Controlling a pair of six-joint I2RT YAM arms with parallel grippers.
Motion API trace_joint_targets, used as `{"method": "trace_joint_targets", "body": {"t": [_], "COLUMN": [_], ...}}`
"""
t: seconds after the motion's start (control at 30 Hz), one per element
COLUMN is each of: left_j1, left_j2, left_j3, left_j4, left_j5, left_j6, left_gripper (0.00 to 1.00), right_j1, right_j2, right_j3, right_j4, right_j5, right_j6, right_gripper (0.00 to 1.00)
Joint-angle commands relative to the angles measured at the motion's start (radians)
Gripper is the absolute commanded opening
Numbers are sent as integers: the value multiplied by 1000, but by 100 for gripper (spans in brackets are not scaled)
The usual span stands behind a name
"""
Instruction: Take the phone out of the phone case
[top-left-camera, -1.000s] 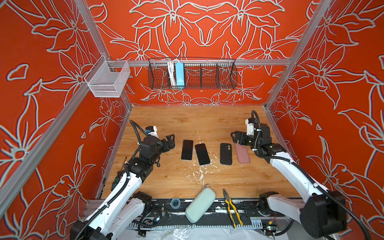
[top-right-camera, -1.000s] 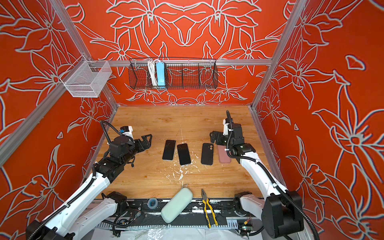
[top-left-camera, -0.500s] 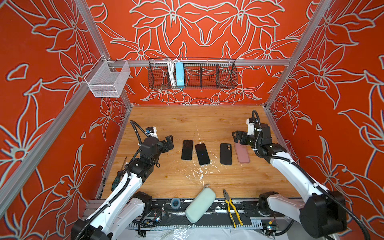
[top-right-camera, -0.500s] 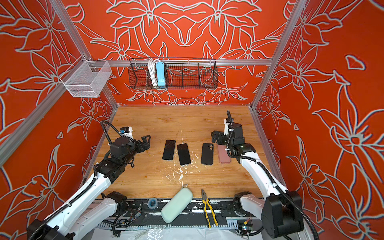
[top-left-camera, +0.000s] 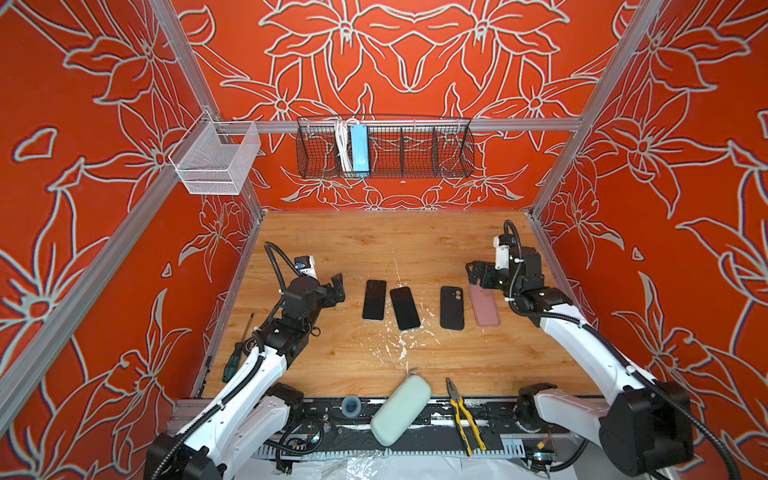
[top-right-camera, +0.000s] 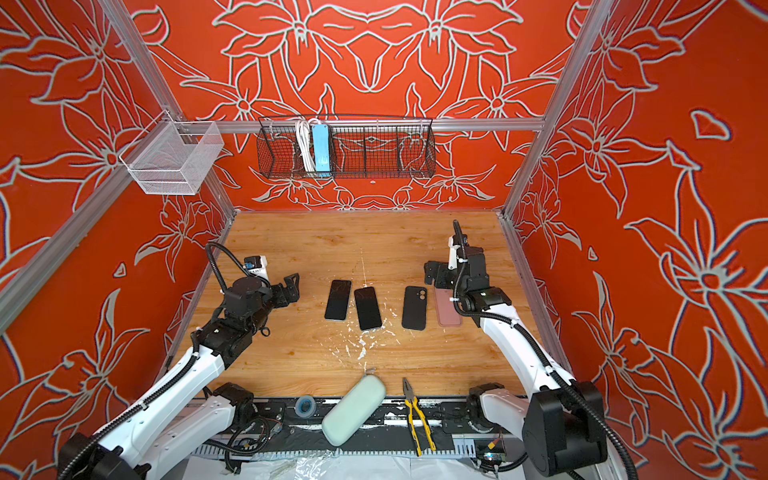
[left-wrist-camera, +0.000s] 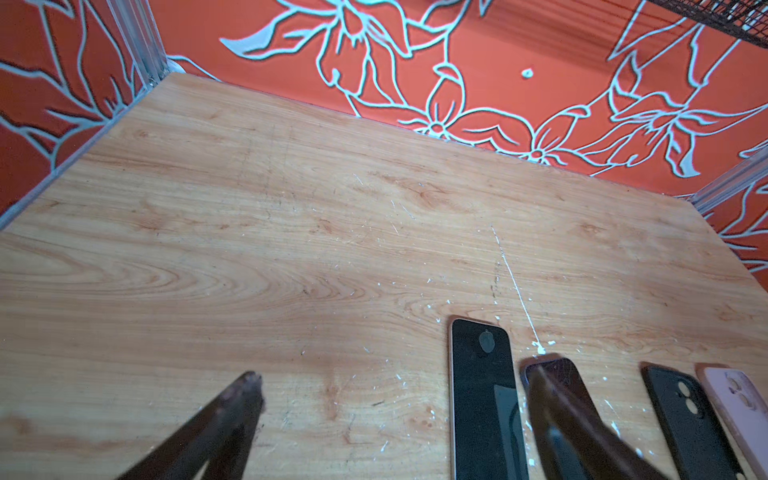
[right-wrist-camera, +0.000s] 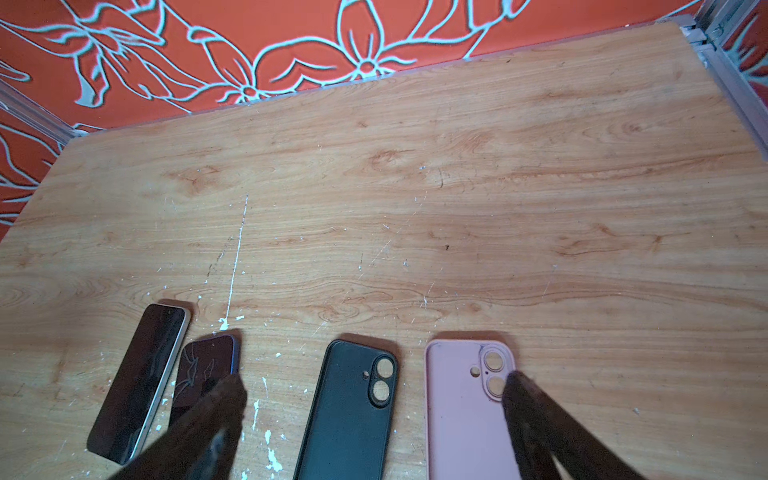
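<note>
Two handsets lie screen-up, a plain phone (top-left-camera: 374, 300) and a cracked phone (right-wrist-camera: 205, 361), just beside a black case (top-left-camera: 452, 308) and a pink case (top-left-camera: 484, 309), both seemingly empty; I judge extraction done; since a second ago the left gripper (top-left-camera: 338, 289) and right gripper (top-left-camera: 473, 274) barely shift, jaws spread, holding nothing; from above, the right gripper masks the pink case's far end.
</note>
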Motion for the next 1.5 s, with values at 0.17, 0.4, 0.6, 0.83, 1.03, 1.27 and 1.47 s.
{"method": "trace_joint_targets", "body": {"t": [0.17,0.4,0.6,0.83,1.03,1.27,1.47], "left_j1": [42,161,255,314,327,326,326], "left_j2": [-14,39,123,261,437,493,510], "left_j3": [-124,-199,-282,-286,-280,-226,-193], "left_j4": [188,321,513,615,748,708,667], "left_j5": [-110,-93,-18,60,135,161,175], "left_j6": [144,221,249,234,237,248,256], "left_gripper": [97,97,97,97,97,97,97], "right_j1": [-9,-9,-10,-32,-69,-161,-162], "right_j2": [-28,-64,0,154,243,279,286], "right_j3": [-75,-260,-296,-333,-358,-442,-452], "right_j4": [78,365,453,615,745,912,952], "right_j5": [70,170,245,255,219,100,86], "right_j6": [-147,-241,-298,-342,-343,-283,-290], "right_gripper": [98,98,97,97,98,97,97]}}
